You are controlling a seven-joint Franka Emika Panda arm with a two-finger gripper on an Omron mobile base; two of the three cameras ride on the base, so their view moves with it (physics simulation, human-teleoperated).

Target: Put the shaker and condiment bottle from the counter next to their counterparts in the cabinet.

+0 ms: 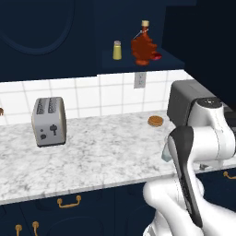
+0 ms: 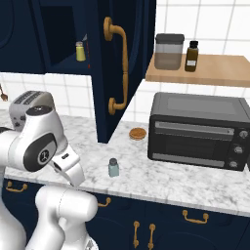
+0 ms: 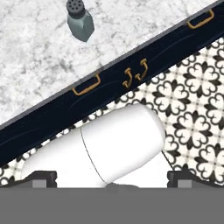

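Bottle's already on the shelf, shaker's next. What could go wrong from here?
1. The shaker stands near the counter edge; a clumsy approach could knock it off.
2. The open cabinet door hangs near the path up to the shelf.
3. The bottle crowds the yellow shaker; placing beside it may topple one.

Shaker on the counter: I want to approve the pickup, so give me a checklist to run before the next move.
1. Shaker upright on the counter: ok.
2. Room around shaker for fingers: ok, nothing touches it.
3. End effector open: ok.
4. End effector empty: ok.
5. Condiment bottle in the cabinet beside the yellow shaker: ok.
6. End effector lined up over shaker: not ok, shaker sits at the hand view's far edge.
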